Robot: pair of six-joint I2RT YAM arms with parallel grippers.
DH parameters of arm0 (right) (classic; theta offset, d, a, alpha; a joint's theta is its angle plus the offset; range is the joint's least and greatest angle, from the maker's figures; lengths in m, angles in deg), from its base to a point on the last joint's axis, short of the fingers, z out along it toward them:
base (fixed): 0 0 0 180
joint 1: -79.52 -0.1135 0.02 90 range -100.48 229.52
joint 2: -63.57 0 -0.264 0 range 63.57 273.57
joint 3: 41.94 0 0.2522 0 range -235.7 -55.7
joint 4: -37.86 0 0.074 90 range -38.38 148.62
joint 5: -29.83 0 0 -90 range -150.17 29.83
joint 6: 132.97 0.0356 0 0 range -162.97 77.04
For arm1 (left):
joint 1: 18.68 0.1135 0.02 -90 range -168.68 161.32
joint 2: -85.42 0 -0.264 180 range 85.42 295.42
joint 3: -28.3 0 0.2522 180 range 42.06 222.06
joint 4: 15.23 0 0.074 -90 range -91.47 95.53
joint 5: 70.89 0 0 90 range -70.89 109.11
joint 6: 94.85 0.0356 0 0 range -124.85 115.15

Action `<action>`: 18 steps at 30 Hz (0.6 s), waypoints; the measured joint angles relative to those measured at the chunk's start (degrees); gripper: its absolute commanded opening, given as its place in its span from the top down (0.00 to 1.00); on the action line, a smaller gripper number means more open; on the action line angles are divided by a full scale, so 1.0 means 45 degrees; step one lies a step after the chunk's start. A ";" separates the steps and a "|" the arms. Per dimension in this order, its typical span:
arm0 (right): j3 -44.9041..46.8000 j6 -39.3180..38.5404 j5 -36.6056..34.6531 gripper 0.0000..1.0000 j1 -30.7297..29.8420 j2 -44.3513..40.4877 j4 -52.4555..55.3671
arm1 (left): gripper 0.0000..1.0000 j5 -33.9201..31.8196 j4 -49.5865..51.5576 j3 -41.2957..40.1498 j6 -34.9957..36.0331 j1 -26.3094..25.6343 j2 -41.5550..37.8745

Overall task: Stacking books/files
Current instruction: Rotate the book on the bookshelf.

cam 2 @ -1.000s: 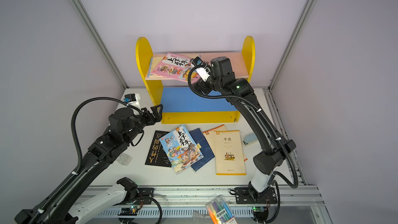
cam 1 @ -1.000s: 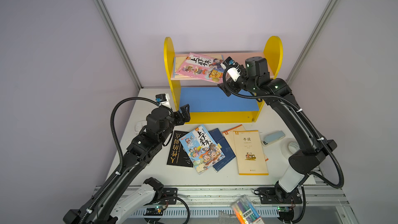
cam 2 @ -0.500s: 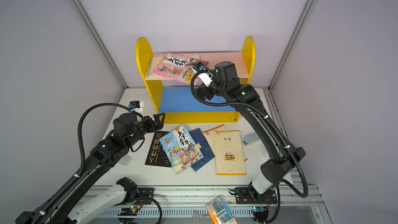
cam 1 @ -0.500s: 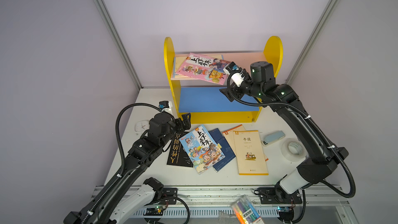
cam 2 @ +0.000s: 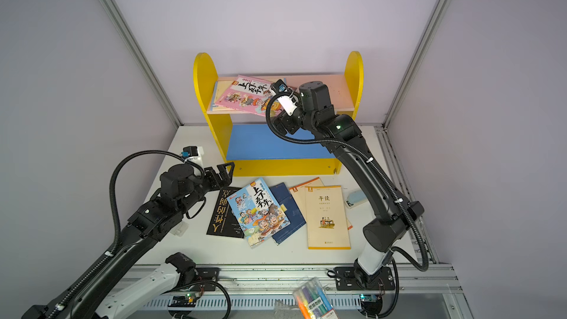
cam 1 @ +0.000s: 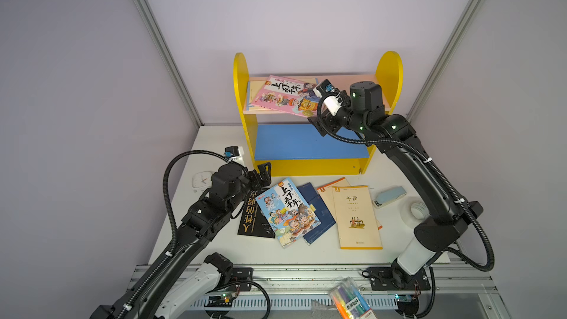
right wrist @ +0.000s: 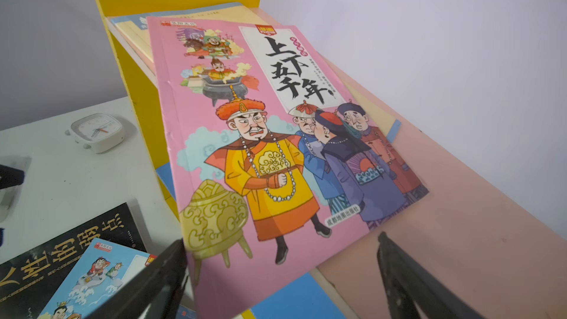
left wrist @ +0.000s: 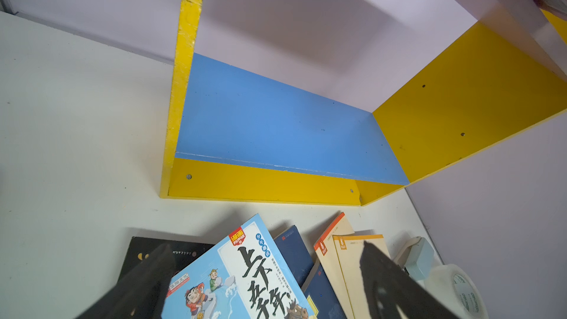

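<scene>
A pink cartoon book [cam 1: 282, 96] [right wrist: 276, 118] lies askew on cream books [right wrist: 135, 35] on the top board of the yellow shelf [cam 1: 241, 93], one corner hanging over the front. My right gripper [cam 1: 319, 124] [right wrist: 281, 240] is open with that overhanging corner between its jaws, not pinched. On the table lie a black book with gold lettering [cam 1: 253, 216], a blue cartoon book [cam 1: 287, 210] [left wrist: 239, 271], navy books [cam 1: 319, 207] and cream books [cam 1: 356, 216]. My left gripper [cam 1: 264, 170] [left wrist: 267, 248] hangs open and empty well above the black book's far end.
The blue lower shelf board [cam 1: 306, 142] is bare. A white square clock [cam 1: 201, 179] stands left of my left wrist. A light-blue stapler-like block [cam 1: 389, 197] and a tape roll [cam 1: 417, 210] lie at the right. A marker pack [cam 1: 349, 302] lies on the front rail.
My left arm has sunk a little toward the table books. My right wrist dipped and came back near the pink book's corner. No book has moved.
</scene>
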 measured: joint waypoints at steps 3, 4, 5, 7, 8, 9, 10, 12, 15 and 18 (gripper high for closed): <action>-0.0131 0.0107 -0.0223 0.02 0.0092 0.0107 0.0005 | 0.03 0.0000 -0.0029 -0.0107 -0.0083 0.0000 -0.0034; -0.0146 0.0151 -0.0306 0.02 0.0141 0.0121 0.0000 | 0.03 0.0000 -0.0029 -0.0151 -0.0092 0.0000 -0.0039; -0.0151 0.0175 -0.0350 0.02 0.0194 0.0131 0.0005 | 0.03 0.0000 -0.0029 -0.0180 -0.0092 0.0000 -0.0039; -0.0175 0.0262 -0.0379 0.02 0.0311 0.0151 0.0005 | 0.03 -0.0005 -0.0029 -0.0228 -0.0102 0.0000 -0.0039; -0.0199 0.0321 -0.0393 0.02 0.0374 0.0170 0.0019 | 0.03 -0.0005 -0.0034 -0.0253 -0.0136 0.0000 -0.0039; -0.0243 0.0379 -0.0389 0.02 0.0437 0.0189 0.0029 | 0.03 -0.0005 -0.0029 -0.0277 -0.0175 0.0000 -0.0039; -0.0311 0.0427 -0.0374 0.02 0.0534 0.0223 0.0058 | 0.03 -0.0005 -0.0034 -0.0306 -0.0185 0.0000 -0.0039; -0.0447 0.0534 -0.0355 0.02 0.0704 0.0291 0.0068 | 0.03 -0.0010 -0.0029 -0.0340 -0.0189 0.0005 -0.0039; -0.0651 0.0850 -0.0277 0.02 0.0971 0.0437 0.0185 | 0.03 -0.0029 -0.0034 -0.0393 -0.0238 0.0000 -0.0039; -0.0933 0.1175 -0.0015 0.02 0.1292 0.0636 0.0510 | 0.03 -0.0029 -0.0034 -0.0447 -0.0277 0.0000 -0.0049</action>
